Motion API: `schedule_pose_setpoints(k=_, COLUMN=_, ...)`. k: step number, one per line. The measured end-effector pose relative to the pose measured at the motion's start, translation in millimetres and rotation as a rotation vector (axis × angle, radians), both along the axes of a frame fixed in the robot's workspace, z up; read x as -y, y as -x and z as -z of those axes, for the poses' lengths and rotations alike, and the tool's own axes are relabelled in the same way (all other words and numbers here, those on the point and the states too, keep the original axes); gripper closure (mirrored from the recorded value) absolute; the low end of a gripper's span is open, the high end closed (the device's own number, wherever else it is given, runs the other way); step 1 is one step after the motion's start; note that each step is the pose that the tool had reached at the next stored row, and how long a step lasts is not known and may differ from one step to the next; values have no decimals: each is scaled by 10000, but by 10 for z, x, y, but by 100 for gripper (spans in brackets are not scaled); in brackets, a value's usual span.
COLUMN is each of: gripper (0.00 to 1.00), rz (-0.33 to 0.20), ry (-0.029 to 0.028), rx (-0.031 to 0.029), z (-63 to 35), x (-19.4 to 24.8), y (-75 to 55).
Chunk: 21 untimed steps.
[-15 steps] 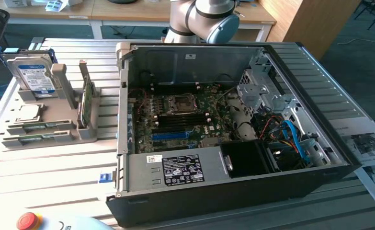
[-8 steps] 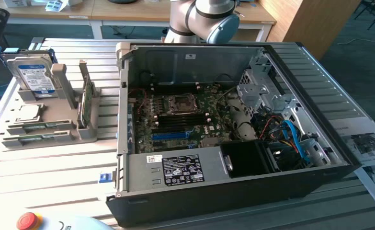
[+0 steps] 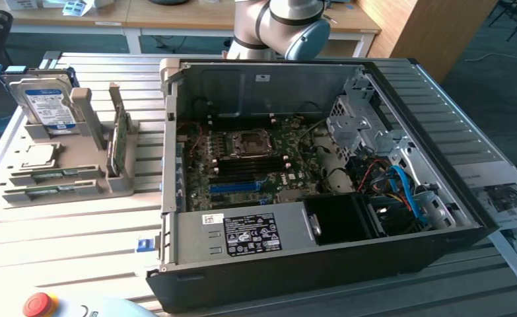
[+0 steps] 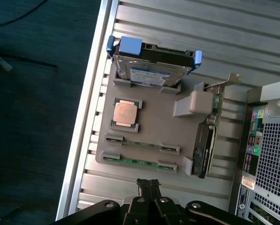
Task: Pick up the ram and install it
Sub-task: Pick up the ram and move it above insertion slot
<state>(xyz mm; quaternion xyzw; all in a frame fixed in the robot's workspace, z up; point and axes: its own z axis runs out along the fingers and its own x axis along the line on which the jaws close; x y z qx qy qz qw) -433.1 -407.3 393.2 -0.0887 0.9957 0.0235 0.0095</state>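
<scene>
Ram (image 4: 142,143) stands on its long edge in the grey holder (image 4: 156,125), along the holder's side farthest from the hard drive (image 4: 151,70). A second ram stick (image 4: 139,162) lies parallel just beside it, at the holder's very edge. Each stick is caught at both ends by small grey cradles, with the green middle left bare.

We judge the work to be at its approach step, with nothing picked and nothing installed. The hand (image 4: 148,183) hangs above the slatted worktop (image 3: 65,238), just off the holder's ram-side edge and nearest the second stick. Its fingers are pressed together and it carries nothing.

A pick from here, as we read it, calls for the fingers to spread and the hand to come over the holder. The hand would need to line up with one stick's long edge and close on the bare middle span (the end cradles leave little room elsewhere). It must also do this without nudging the neighbouring stick.

By our count the holder carries:
- two ram sticks
- one hard drive
- one square processor chip (image 4: 126,112)
- one larger card standing on edge (image 4: 206,150)

Beside the holder is one open computer case (image 3: 329,172) with its motherboard (image 3: 249,165) exposed. One arm and one hand do the work.
</scene>
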Motion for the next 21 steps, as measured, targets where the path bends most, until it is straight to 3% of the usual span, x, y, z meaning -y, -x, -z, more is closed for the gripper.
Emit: schedule_pose_setpoints(k=21, gripper=90, rz=-2272, ry=0, rx=0, z=0, x=0, y=0)
